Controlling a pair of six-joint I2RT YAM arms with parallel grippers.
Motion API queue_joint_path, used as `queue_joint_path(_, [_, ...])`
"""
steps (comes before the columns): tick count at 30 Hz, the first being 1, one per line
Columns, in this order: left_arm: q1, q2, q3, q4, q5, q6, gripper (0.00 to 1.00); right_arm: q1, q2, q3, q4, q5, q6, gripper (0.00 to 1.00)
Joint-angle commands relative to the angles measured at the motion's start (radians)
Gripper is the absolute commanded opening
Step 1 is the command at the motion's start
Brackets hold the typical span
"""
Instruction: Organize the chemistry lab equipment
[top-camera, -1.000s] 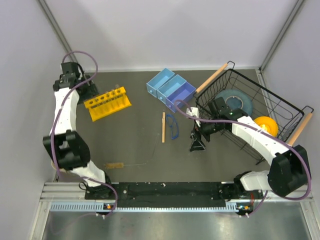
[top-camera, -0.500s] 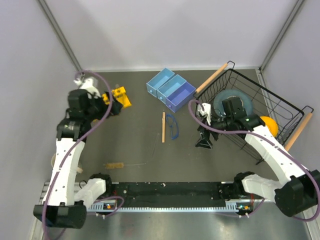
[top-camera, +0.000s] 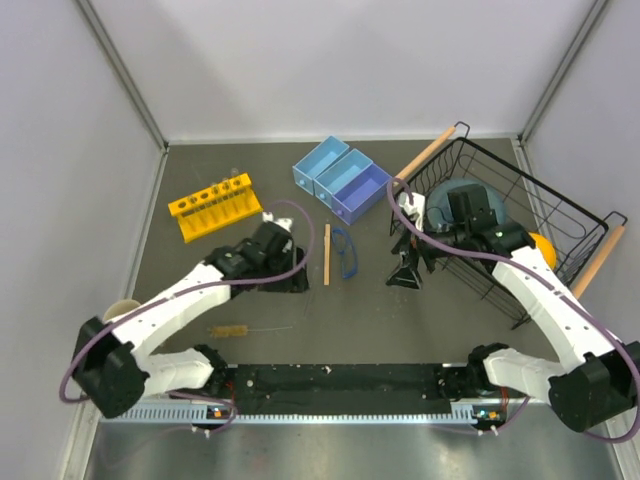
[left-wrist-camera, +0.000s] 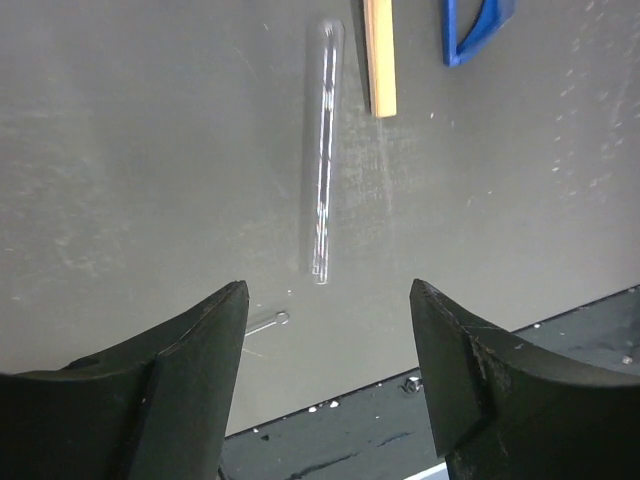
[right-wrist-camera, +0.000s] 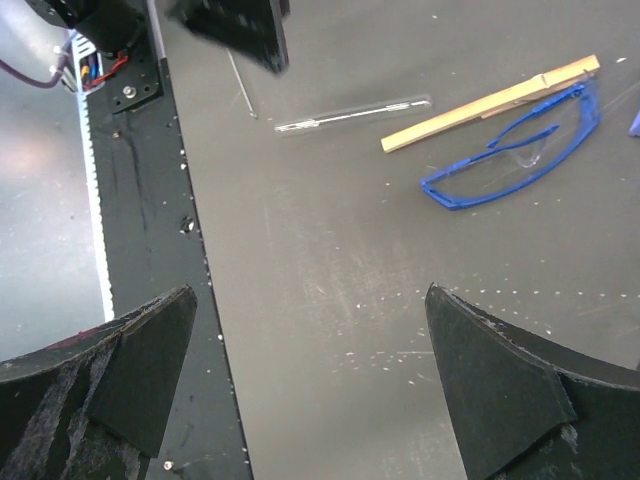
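Observation:
One thin clear glass tube (left-wrist-camera: 325, 150) lies on the dark table, just ahead of my open left gripper (left-wrist-camera: 328, 290), which hovers above with nothing between its fingers. The flat wooden stick (top-camera: 326, 254) and the blue-framed safety glasses (top-camera: 345, 252) lie side by side at mid-table. In the right wrist view the tube (right-wrist-camera: 350, 114), stick (right-wrist-camera: 490, 103) and glasses (right-wrist-camera: 510, 160) all show beyond my right gripper (right-wrist-camera: 308, 295), which stands wide open and empty. The tan bristle brush (top-camera: 230, 330) lies near the front edge. My left gripper (top-camera: 290, 280) is left of the stick, my right gripper (top-camera: 405, 272) right of the glasses.
A yellow tube rack (top-camera: 213, 206) stands at the back left. Blue open boxes (top-camera: 340, 178) sit at the back middle. The black wire basket (top-camera: 560, 205) with wooden handles holds a grey-blue plate (top-camera: 488, 197) and a yellow bowl (top-camera: 541, 246) at the right. The mounting rail (top-camera: 330, 385) runs along the front.
My left arm has swung from the yellow rack at the back left to mid-table, over the lying tube. The right gripper shifted slightly and its jaws opened wider.

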Motion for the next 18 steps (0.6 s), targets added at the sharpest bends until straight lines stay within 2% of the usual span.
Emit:
queue_joint_path(1, [-0.135, 0.112, 0.002, 0.080, -0.164, -0.122, 0.70, -0.006, 0.026, -0.001, 0.014, -0.085, 0.020, 0.99])
queue_joint_path(5, [-0.196, 0.246, 0.034, 0.098, -0.211, -0.152, 0.58, -0.004, 0.039, -0.018, 0.017, -0.093, 0.015, 0.99])
queue_joint_path(9, [-0.210, 0.388, 0.083, 0.091, -0.244, -0.145, 0.53, -0.006, 0.045, -0.024, 0.020, -0.093, 0.014, 0.99])
queue_joint_path(13, [-0.216, 0.467, 0.125, 0.081, -0.261, -0.133, 0.48, -0.004, 0.043, -0.041, 0.028, -0.096, 0.011, 0.99])
queue_joint_path(15, [-0.216, 0.499, 0.129, 0.084, -0.249, -0.133, 0.39, -0.004, 0.042, -0.046, 0.034, -0.099, 0.011, 0.99])
queue_joint_path(18, [-0.223, 0.522, 0.132, 0.086, -0.244, -0.139, 0.36, -0.006, 0.040, -0.053, 0.038, -0.108, 0.009, 0.99])
